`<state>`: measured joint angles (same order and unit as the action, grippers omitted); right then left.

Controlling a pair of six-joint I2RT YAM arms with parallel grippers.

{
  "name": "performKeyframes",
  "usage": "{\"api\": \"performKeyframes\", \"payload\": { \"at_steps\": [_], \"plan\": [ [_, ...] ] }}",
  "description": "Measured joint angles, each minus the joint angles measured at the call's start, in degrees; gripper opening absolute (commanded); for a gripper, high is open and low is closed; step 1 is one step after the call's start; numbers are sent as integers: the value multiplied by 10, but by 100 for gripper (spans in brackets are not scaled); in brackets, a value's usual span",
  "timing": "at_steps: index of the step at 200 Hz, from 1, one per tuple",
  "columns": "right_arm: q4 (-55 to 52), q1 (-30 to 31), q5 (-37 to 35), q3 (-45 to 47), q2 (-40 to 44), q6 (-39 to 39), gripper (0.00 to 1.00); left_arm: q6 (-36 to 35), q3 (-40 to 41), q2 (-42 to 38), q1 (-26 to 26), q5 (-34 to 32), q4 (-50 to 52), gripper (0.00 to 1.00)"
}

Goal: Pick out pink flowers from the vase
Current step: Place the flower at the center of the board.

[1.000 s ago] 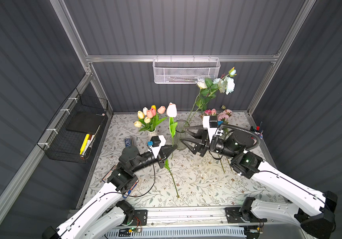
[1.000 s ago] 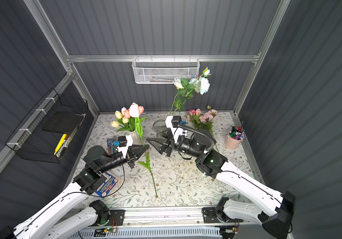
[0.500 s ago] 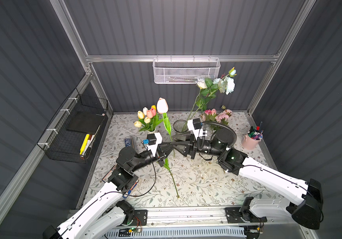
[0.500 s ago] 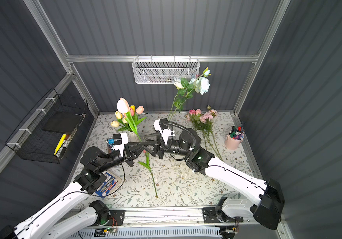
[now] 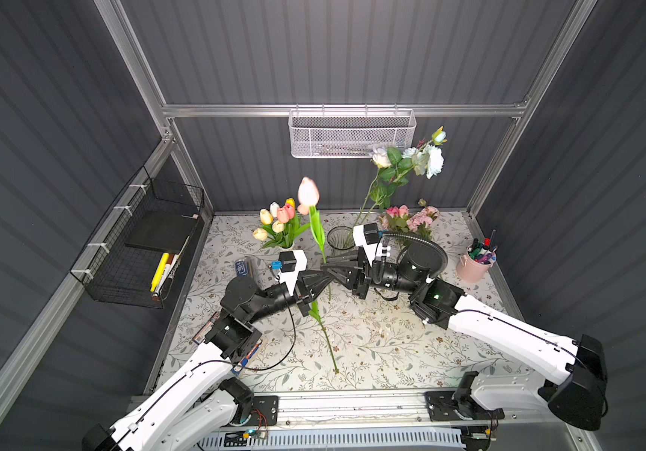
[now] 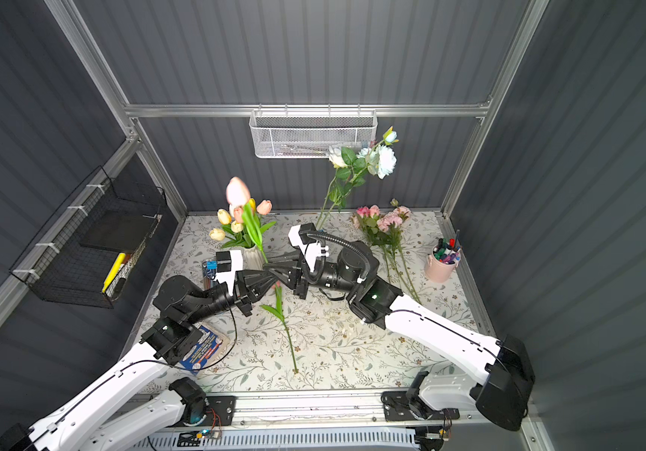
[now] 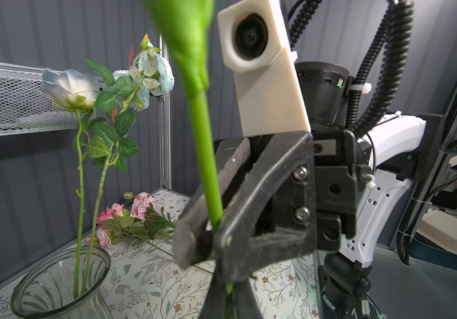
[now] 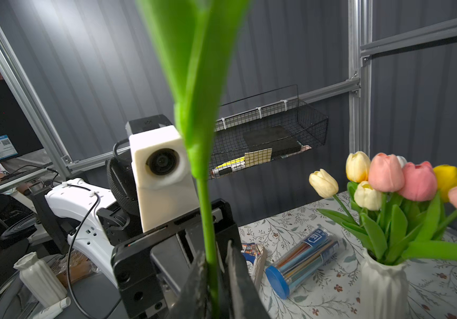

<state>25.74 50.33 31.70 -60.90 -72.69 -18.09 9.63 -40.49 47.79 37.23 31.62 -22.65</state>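
Apparently a handover: left gripper (image 5: 328, 276) and right gripper (image 5: 323, 268) both clamp the pink tulip (image 5: 308, 192) by its stem, so the left should release next.

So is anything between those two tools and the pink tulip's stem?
Nothing visible. The left tool and right tool come in from opposite sides and both are shut straight on the tulip's green stem, with no leaf or other flower caught in between.
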Motion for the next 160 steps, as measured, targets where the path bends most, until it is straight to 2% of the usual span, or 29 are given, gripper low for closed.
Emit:
{"api": "performKeyframes", "payload": {
  "at_steps": [10, 23, 60, 79, 122, 160],
  "plan": [
    [0, 0, 2, 0, 0, 2, 0, 0, 0, 0, 0, -1, 1, 14],
    [-1, 0, 0, 0, 0, 1, 0, -5, 0, 0, 0, 0, 3, 21],
    [-9, 2, -3, 0, 0, 5, 0, -15, 0, -1, 1, -1, 21, 57],
    [-17, 3, -18, 0, 2, 13, 0, -27, 0, -8, 1, -6, 37, 71],
    [-113, 3, -82, 3, 40, 76, 0, -63, -6, -52, 1, -59, 129, 73],
    [-264, 3, -152, 3, 58, 98, 0, -101, -3, -146, 1, -183, 208, 73]
  ]
}}
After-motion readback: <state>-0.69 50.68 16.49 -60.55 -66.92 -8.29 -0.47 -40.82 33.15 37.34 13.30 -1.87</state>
